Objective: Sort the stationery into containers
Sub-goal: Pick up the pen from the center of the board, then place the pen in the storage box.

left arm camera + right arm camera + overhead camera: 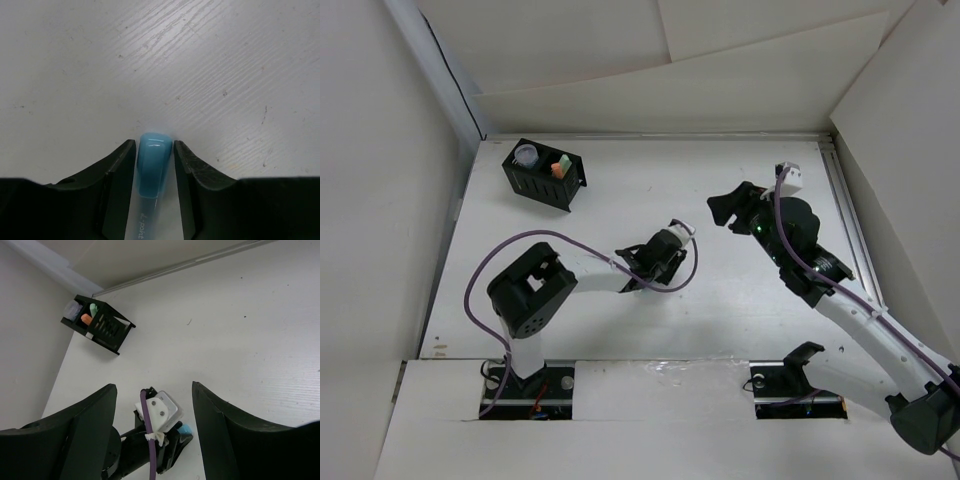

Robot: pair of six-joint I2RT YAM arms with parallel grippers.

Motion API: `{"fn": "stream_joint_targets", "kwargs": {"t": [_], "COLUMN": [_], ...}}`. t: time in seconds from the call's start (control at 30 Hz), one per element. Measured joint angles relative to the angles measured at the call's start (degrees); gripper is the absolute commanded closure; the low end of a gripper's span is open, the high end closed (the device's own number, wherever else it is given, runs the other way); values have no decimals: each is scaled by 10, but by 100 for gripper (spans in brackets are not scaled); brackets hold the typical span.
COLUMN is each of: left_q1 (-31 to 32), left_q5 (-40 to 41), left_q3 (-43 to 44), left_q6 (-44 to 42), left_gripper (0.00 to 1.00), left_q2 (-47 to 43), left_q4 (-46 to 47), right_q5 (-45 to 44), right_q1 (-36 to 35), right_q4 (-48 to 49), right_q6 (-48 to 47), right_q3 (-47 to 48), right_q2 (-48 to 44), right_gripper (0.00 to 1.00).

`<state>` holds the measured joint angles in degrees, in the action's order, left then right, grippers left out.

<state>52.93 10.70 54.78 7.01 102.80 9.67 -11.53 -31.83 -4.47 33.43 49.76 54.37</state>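
My left gripper (pixel 655 265) is down at the table's middle, shut on the blue highlighter (pixel 154 162), which lies on the table between its fingers (pixel 120 170). The pen's blue tip also shows under that gripper in the right wrist view (pixel 184 429). The black mesh organiser (pixel 570 190) stands at the far left and holds a pale purplish roll (pixel 526 154), a green highlighter (pixel 563 160) and an orange highlighter (pixel 558 171). My right gripper (pixel 730 205) is open and empty, raised to the right of the left gripper. The yellow highlighter and the other roll are out of view.
White walls close in the table on the left, back and right. A metal rail (pixel 845 215) runs along the right edge. The left arm's purple cable (pixel 520 240) loops over the table. The organiser also shows in the right wrist view (pixel 107 335).
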Motion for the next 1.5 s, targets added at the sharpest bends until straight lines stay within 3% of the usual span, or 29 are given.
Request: {"fn": "stream_joint_targets", "kwargs": {"t": [0.1,0.27,0.4,0.63,0.97,1.17,1.3,1.5], "left_q1": [2,2,-27,-190,-350,-441,-473,-473], "left_q5": [-2,4,3,-3,22,52,79,119], "left_q3": [0,0,0,14,165,268,299,331], "left_q6": [-2,0,22,101,171,174,165,132], "left_gripper": [87,97,97,93,89,88,87,87], "left_q2": [3,3,-9,-82,-107,-62,-29,23], "left_q4": [9,14,22,68,84,68,55,40], "right_q5": [0,1,1,1,10,15,21,27], "right_q1": [0,0,0,0,0,0,0,0], "right_q4": [0,0,0,0,0,1,2,2], "right_q6": [0,0,0,0,0,0,0,0], "right_q3": [0,0,0,-1,-1,-1,-1,-1], "right_q2": [0,0,-3,-10,-11,-11,-11,-4], "right_gripper": [32,32,32,32,32,32,32,32]}}
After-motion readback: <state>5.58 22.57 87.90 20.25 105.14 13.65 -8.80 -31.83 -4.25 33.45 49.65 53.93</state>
